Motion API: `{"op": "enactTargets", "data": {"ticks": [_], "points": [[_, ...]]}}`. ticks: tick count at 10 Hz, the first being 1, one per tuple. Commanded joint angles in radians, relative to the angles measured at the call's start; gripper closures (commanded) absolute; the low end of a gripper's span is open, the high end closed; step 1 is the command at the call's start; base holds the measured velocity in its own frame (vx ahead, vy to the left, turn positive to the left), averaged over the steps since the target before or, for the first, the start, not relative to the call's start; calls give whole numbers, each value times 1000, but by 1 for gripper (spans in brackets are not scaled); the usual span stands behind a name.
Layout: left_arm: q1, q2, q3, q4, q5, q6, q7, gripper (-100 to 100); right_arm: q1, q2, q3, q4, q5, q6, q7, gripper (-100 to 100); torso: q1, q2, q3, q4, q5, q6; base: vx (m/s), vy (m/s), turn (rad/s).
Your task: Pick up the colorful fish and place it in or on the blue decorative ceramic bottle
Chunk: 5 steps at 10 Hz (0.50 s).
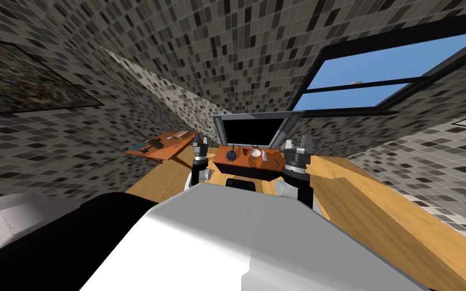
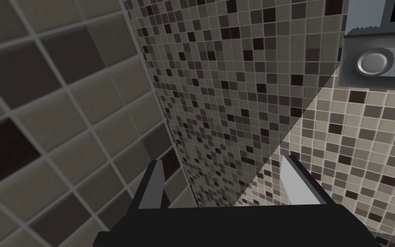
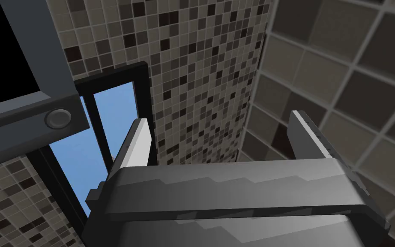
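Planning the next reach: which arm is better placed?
Left, probably: the open left gripper stands nearer the blue bottle than the open right gripper. The fish is too small to tell.

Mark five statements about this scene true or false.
1. The left gripper and the right gripper are both open and empty. True.
2. A white bowl sits on the orange table ahead. True.
3. The right gripper touches the bowl. False: it is raised near the table's right end, apart from the bowl.
4. The window shows a night sky. False: the sky is blue.
5. A second table stands to the left of the orange one. True.
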Motion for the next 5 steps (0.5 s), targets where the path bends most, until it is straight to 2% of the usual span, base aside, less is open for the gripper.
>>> {"op": "enactTargets", "data": {"ticks": [1,3,5], "points": [[0,0,0,0,0,0,0,0,-5,-43,-8,19,7,12,6,-100,0,0,0,0,0,0,-40,18,71],[0,0,0,0,0,0,0,0,-12,-85,-18,47,17,28,14,-100,2,4,2,1,0,0,-70,45,102],[0,0,0,0,0,0,0,0,-21,-132,-31,85,32,52,25,-100,4,6,4,1,1,0,-113,65,117]]}}
